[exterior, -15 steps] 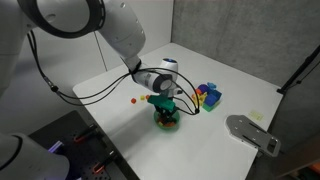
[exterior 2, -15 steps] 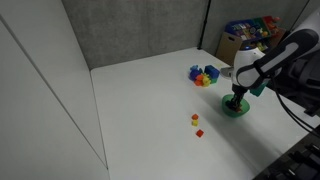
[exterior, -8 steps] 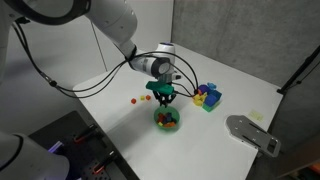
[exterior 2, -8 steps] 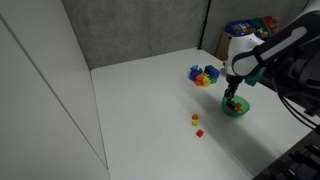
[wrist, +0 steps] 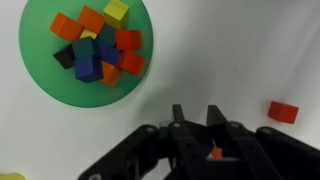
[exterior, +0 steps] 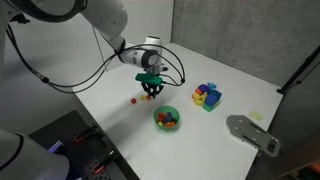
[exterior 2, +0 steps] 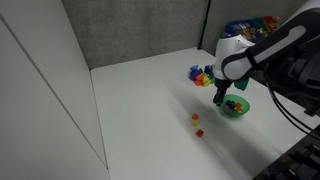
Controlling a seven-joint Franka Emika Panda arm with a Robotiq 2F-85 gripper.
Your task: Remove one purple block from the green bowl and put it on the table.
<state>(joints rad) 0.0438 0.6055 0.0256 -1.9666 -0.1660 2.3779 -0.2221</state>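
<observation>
The green bowl (exterior: 167,109) (exterior 2: 245,108) stands on the white table (exterior: 230,80) (exterior 2: 140,100). In the wrist view the bowl (wrist: 40,40) holds several red, orange, yellow and dark purple blocks (wrist: 86,67). My gripper (exterior: 150,93) (exterior 2: 219,101) (wrist: 196,115) hangs above the bare table, away from the bowl. Its fingers are drawn close together. A small dark block seems pinched between them, largely hidden by the fingers.
A red block (wrist: 282,111) (exterior: 133,99) (exterior 2: 199,131) and an orange one (wrist: 213,153) (exterior 2: 195,118) lie on the table near the gripper. A blue, yellow and purple block cluster (exterior: 207,96) (exterior 2: 204,75) sits farther off. A grey metal device (exterior: 250,132) lies near the table edge.
My gripper has risen out of the green bowl and moved sideways over the table toward the loose red and orange blocks, fingers kept drawn together.
</observation>
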